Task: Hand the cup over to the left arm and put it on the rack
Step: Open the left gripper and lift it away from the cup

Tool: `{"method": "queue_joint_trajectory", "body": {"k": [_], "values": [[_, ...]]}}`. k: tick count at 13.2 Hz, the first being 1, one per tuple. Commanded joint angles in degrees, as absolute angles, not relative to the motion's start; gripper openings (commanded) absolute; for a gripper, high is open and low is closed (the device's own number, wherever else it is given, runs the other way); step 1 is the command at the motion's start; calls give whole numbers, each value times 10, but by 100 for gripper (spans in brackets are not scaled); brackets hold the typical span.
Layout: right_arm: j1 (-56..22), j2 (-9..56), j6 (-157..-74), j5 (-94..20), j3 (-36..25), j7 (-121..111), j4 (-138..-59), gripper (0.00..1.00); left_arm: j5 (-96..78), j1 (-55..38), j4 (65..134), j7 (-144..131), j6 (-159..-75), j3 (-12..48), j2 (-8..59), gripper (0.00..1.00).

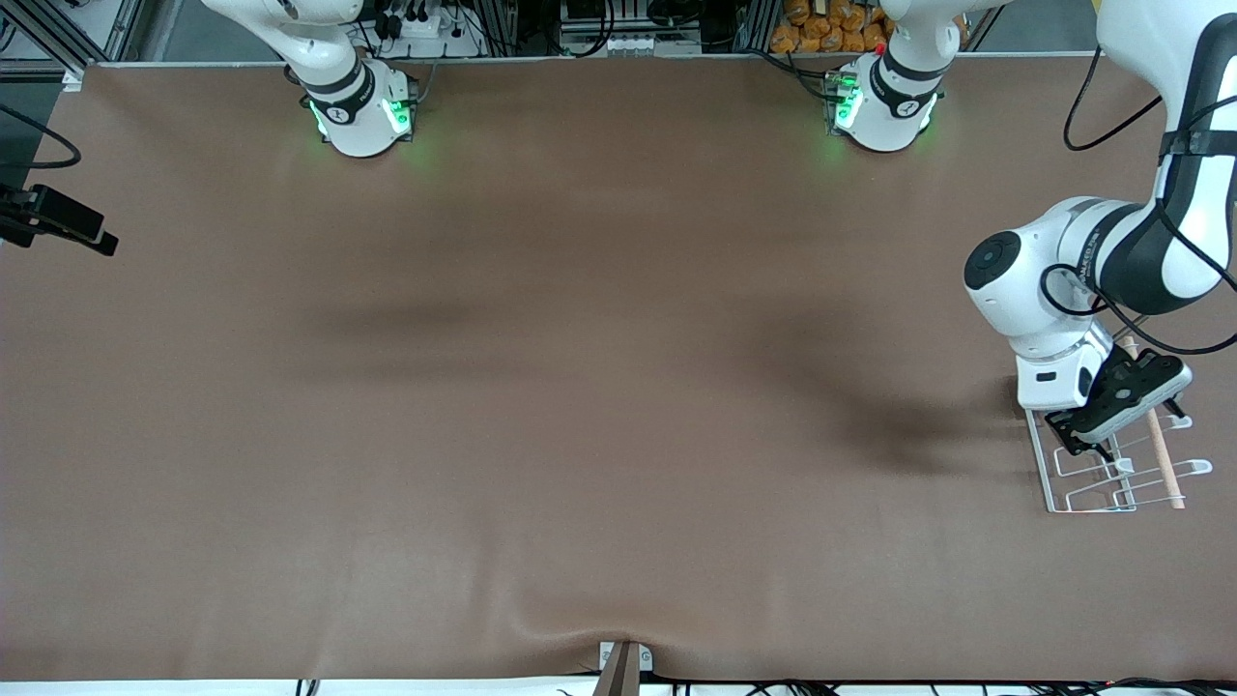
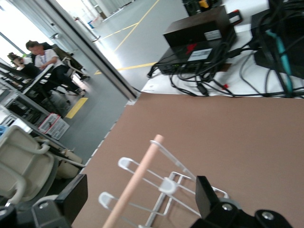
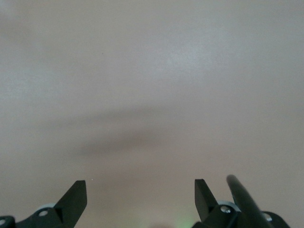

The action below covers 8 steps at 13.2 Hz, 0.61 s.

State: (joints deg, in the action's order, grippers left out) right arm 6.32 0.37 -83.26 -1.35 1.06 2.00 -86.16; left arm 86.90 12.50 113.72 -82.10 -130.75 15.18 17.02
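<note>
No cup shows in any view. The white wire rack (image 1: 1111, 483) with its light wooden rod (image 1: 1163, 459) lies near the left arm's end of the table. My left gripper (image 1: 1075, 437) hangs well above the rack, open and empty. In the left wrist view the rack's looped prongs (image 2: 167, 184) and the rod (image 2: 137, 175) lie between the spread fingers of the left gripper (image 2: 140, 197). My right gripper (image 3: 140, 194) is open and empty over bare brown table. It shows at the far left edge of the front view.
My right gripper (image 1: 60, 220) juts in at the right arm's end of the table. Black boxes and tangled cables (image 2: 199, 42) sit just off the table's edge past the rack. A small clamp (image 1: 623, 662) sits at the edge nearest the front camera.
</note>
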Motion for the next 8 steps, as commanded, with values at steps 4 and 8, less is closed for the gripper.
{"method": "queue_joint_trajectory", "body": {"k": [4,8], "values": [[72,3,-827,-16,16,21,-850,100,696,112,1087,-627,-1332,151,164,100],[73,3,-827,-16,15,21,-850,100,538,81,1055,-495,-1322,144,142,100]]}}
